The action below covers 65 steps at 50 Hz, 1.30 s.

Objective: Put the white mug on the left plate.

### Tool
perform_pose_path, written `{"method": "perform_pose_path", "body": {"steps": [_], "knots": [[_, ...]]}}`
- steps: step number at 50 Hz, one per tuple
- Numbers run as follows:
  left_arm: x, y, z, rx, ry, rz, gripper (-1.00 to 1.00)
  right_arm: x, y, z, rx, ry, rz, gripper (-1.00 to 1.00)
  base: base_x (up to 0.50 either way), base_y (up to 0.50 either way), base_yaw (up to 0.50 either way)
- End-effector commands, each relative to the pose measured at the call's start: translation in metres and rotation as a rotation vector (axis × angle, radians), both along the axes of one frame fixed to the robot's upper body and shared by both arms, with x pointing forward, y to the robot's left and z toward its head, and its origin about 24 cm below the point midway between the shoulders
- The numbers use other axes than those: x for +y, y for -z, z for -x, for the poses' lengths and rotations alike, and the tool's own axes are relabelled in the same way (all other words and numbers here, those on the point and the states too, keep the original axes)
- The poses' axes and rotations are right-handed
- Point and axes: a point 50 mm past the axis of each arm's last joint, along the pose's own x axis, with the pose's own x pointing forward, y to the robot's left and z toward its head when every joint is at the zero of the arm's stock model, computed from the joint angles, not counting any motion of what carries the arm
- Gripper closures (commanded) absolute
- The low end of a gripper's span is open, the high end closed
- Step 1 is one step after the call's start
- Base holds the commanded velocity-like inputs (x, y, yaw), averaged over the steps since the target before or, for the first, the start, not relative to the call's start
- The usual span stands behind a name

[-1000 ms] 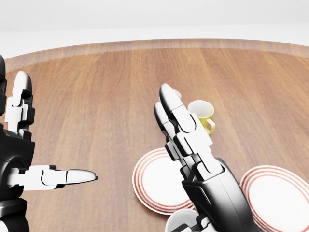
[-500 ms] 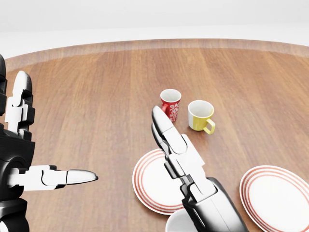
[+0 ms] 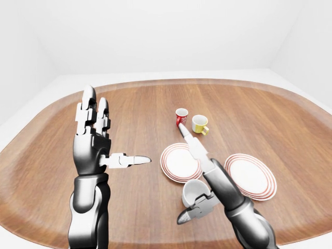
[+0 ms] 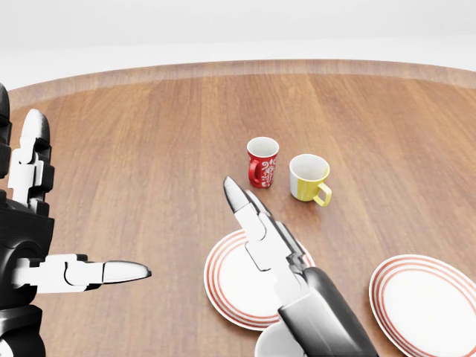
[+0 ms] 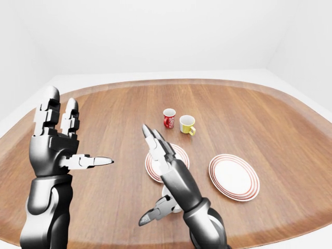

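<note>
**White mug sits between the right hand's spread fingers, below the left plate**

The white mug [image 3: 194, 193] stands on the wooden table [image 3: 135, 104], just below the lower rim of the left plate [image 3: 176, 161] in the left-eye view. It is off the plate, close to its edge; whether the two touch cannot be told.

The right hand [image 3: 199, 176] reaches in from the bottom of the views with its fingers apart. Its two long fingers [image 3: 189, 140] stretch out straight toward the top of the view, passing over the left plate, with their tips pointing toward the red mug [image 3: 181, 116]. The thumb [image 3: 193, 211] points the other way, down and to the left, below the mug. So the mug lies in the wide gap between thumb and long fingers, beside the palm, and nothing is clamped on it. In the head view only a sliver of the mug's rim shows at the bottom edge, mostly hidden by the forearm.

The left hand [image 3: 93, 140] is raised at the left side of the view, well apart from the crockery, with its two long fingers upright and its thumb sticking out sideways to the right; it holds nothing.

A yellow mug [image 3: 199, 124] stands just right of the red one, above the left plate. The right plate [image 3: 251, 176] lies to the right of the forearm.
</note>
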Motion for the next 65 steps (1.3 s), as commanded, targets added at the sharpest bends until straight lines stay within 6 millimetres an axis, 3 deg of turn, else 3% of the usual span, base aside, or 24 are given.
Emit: {"method": "perform_pose_path", "body": {"steps": [1,29,65], "knots": [[0.000,-0.001,0.000,-0.003,-0.001,0.000,-1.00,-0.002,0.007,-0.006,0.014,0.046,0.091,-1.00,0.00,0.00,0.00],[0.000,0.001,0.000,0.003,-0.001,0.000,-1.00,-0.004,0.045,-0.004,0.178,0.065,0.226,-1.00,0.00,0.00,0.00],[0.000,0.001,0.000,0.004,-0.001,-0.001,-1.00,-0.010,0.072,-0.003,0.242,0.142,0.428,-1.00,0.00,0.00,0.00]]}}
